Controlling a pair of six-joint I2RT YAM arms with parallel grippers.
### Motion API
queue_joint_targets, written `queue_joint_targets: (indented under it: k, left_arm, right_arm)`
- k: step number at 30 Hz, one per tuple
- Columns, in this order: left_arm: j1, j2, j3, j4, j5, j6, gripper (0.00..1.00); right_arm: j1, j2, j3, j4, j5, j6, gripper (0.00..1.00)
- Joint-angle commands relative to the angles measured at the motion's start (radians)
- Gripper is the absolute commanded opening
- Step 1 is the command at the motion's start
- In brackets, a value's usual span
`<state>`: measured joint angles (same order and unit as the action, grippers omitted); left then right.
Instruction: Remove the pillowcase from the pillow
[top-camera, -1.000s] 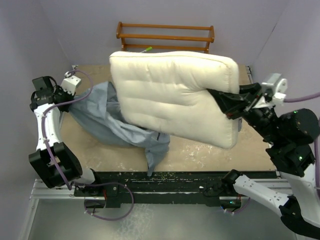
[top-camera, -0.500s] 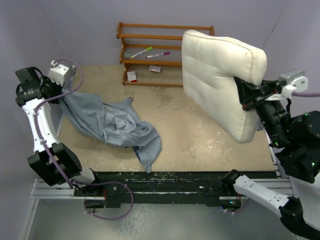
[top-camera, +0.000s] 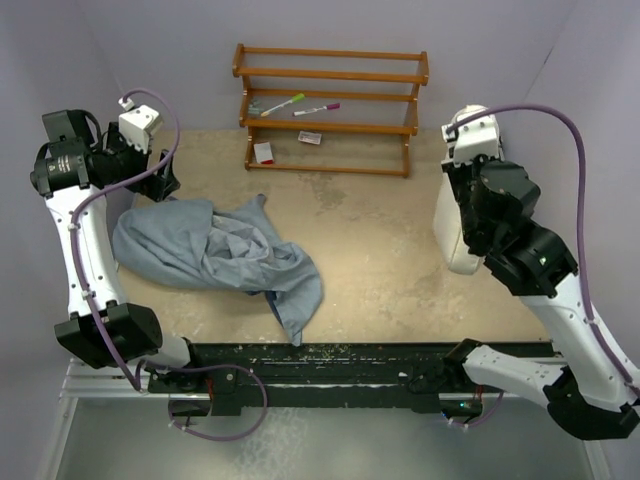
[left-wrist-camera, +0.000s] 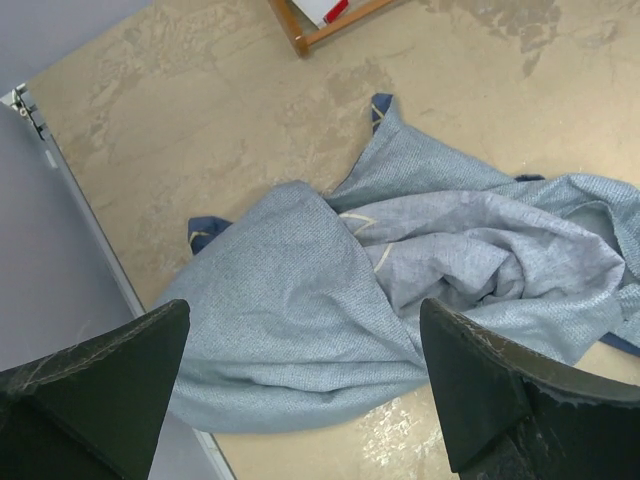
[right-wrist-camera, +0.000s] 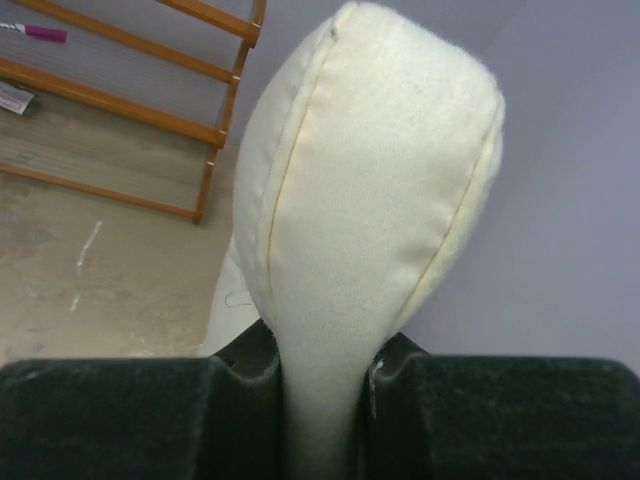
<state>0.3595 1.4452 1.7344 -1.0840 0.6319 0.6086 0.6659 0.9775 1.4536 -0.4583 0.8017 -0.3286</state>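
The pillowcase (top-camera: 215, 255) lies crumpled on the table's left half, its pale grey-blue inside outward, with navy corners showing in the left wrist view (left-wrist-camera: 300, 300). My left gripper (top-camera: 165, 188) hangs above its left end, open and holding nothing (left-wrist-camera: 305, 310). The cream pillow (top-camera: 450, 225) is bare and held up edge-on at the table's right side, mostly hidden under my right arm in the top view. The right wrist view shows my right gripper (right-wrist-camera: 325, 400) shut on the pillow (right-wrist-camera: 370, 180), pinching its edge between both pads.
A wooden rack (top-camera: 330, 75) stands against the back wall with two markers (top-camera: 285, 102) and a small card (top-camera: 263, 152) on its shelves. Purple walls close in left and right. The table's left edge (left-wrist-camera: 90, 240) runs just beside the pillowcase.
My left gripper opened and let go of the pillowcase, which now lies crumpled on the table. My right arm swung the pillow off to the right, fully clear of the cover.
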Motion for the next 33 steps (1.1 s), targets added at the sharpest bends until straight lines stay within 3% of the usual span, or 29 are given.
queue_joint_targets:
  k: [1,4,7,12,13,15,17,18,23,29,31,33]
  left_arm:
    - [0.004,-0.044,0.050,-0.031,0.062,-0.021,0.99]
    - [0.006,-0.055,0.037,-0.022,0.055,-0.029,0.99]
    - [0.006,-0.061,0.039,-0.017,0.047,-0.041,0.99]
    - [0.006,-0.083,0.042,-0.020,0.049,-0.055,0.99]
    - [0.006,-0.090,0.038,-0.022,0.050,-0.056,0.99]
    - [0.006,-0.105,0.017,-0.017,0.055,-0.061,0.99]
    - [0.006,-0.124,-0.021,0.004,0.055,-0.067,0.99]
    - [0.006,-0.135,-0.045,0.019,0.052,-0.072,0.99]
    - [0.006,-0.196,-0.202,0.140,0.037,-0.129,0.99]
    - [0.006,-0.221,-0.319,0.251,0.081,-0.246,0.99]
    - [0.006,-0.230,-0.352,0.272,0.090,-0.284,0.99]
    - [0.006,-0.260,-0.420,0.338,0.066,-0.345,0.99]
  right_arm:
    - [0.009,0.075,0.139,0.043,-0.024,0.006,0.00]
    - [0.094,0.167,0.097,0.015,-0.066,0.074,0.00]
    - [0.233,0.321,0.038,0.044,-0.069,0.130,0.07]
    - [0.261,0.570,0.077,0.108,-0.290,0.416,0.16]
    - [0.260,0.602,0.078,0.135,-0.325,0.477,0.22]
    - [0.260,0.663,0.094,0.179,-0.436,0.573,0.46]
    - [0.259,0.697,0.105,0.241,-0.500,0.643,0.84]
    - [0.258,0.696,0.101,0.270,-0.515,0.666,0.98]
    - [0.209,0.537,0.002,0.433,-0.661,0.763,1.00]
    - [0.062,0.315,-0.122,0.513,-0.900,0.861,1.00]
    - [0.015,0.240,-0.178,0.500,-0.886,0.870,1.00]
    - [-0.004,0.173,-0.228,0.433,-0.767,0.858,1.00]
